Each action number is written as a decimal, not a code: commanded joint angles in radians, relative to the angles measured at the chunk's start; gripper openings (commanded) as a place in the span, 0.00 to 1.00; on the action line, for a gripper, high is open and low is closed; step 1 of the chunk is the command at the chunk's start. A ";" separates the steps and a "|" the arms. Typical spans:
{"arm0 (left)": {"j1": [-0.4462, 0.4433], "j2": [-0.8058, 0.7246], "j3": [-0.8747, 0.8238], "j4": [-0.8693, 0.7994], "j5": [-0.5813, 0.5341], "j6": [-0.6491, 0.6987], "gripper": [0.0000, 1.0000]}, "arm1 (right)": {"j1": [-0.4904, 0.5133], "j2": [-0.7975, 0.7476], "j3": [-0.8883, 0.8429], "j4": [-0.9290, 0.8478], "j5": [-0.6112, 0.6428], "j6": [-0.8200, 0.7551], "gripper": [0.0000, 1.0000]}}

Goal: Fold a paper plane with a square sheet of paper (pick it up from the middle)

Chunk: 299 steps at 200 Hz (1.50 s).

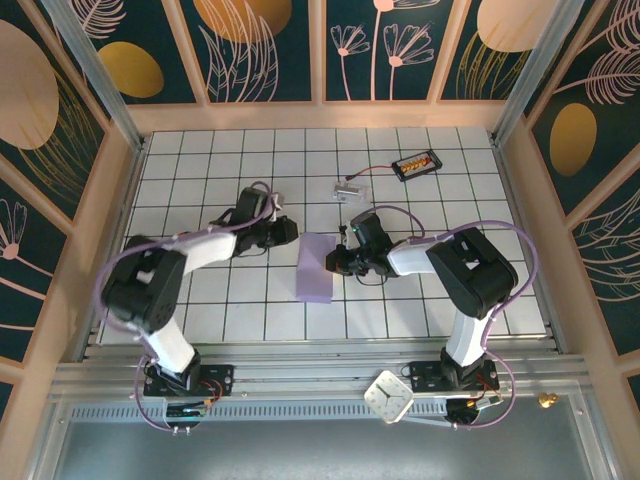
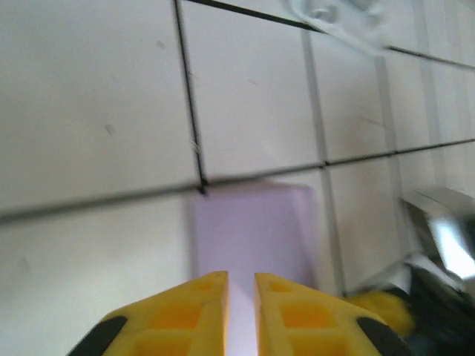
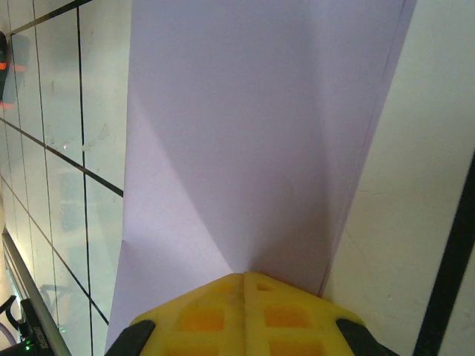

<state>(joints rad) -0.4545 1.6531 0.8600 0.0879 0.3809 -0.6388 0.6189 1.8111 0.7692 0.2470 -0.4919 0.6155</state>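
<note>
The square sheet of paper (image 1: 316,268) lies on the white tiles at the middle of the table as a narrow lavender strip, folded over itself. My right gripper (image 1: 333,264) sits at its right edge. In the right wrist view its yellow fingers meet at the tips (image 3: 245,276), shut on the paper (image 3: 245,133), and a shaded crease runs up from them. My left gripper (image 1: 293,232) is at the strip's far left corner. Its fingertips (image 2: 241,285) stand a narrow slit apart, with nothing in the slit, over the lavender paper (image 2: 252,222).
A small clear plastic piece with a wire (image 1: 349,189) lies beyond the paper, and a black device with orange parts (image 1: 416,164) sits further back right. A white clock-like square (image 1: 389,396) rests on the near rail. Wooden walls close in the tiled table (image 1: 500,300).
</note>
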 commanded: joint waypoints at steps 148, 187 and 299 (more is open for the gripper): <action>-0.097 -0.168 -0.256 -0.106 0.044 -0.024 0.06 | -0.023 0.066 -0.028 -0.206 0.159 -0.042 0.00; -0.143 -0.231 -0.312 0.090 0.176 -0.179 0.08 | -0.023 0.058 -0.030 -0.210 0.162 -0.043 0.00; -0.148 -0.229 -0.338 -0.073 0.059 -0.054 0.07 | -0.026 0.060 -0.039 -0.211 0.165 -0.048 0.00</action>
<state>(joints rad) -0.6064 1.5169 0.5175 0.0910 0.4786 -0.7219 0.6186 1.8118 0.7788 0.2276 -0.4904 0.6079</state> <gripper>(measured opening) 0.056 0.060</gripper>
